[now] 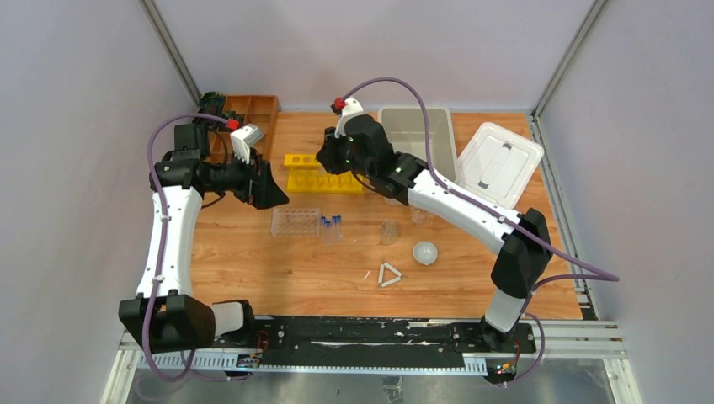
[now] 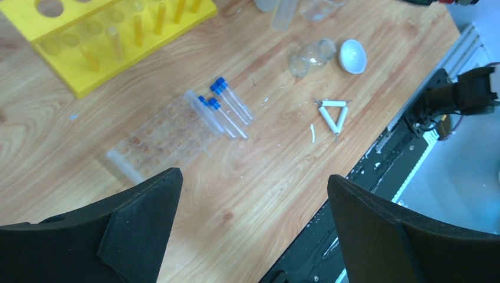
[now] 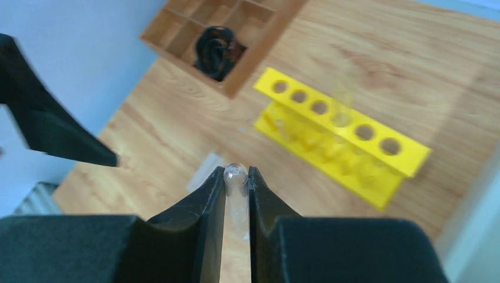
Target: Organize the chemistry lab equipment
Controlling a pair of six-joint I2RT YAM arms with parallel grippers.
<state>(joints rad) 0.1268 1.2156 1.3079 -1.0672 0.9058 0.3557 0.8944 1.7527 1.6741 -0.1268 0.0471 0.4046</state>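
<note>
My right gripper [image 3: 236, 177] is shut on a clear round-ended tube [image 3: 235, 172], held in the air above a yellow tube rack [image 3: 342, 127]. From the top view the right gripper [image 1: 324, 160] hangs over that yellow rack [image 1: 320, 172]. My left gripper [image 2: 253, 194] is open and empty, hovering above bare wood near the clear plastic rack [image 2: 165, 138]. Beside that rack lie several blue-capped tubes [image 2: 227, 106]. Further right are a small glass beaker [image 2: 312, 56], a white dish [image 2: 352, 56] and a white triangle [image 2: 334, 113].
A wooden compartment tray [image 1: 249, 114] with black objects stands at the back left. A grey bin [image 1: 418, 135] stands at the back with its lid [image 1: 498, 164] lying to its right. The black rail runs along the table's near edge.
</note>
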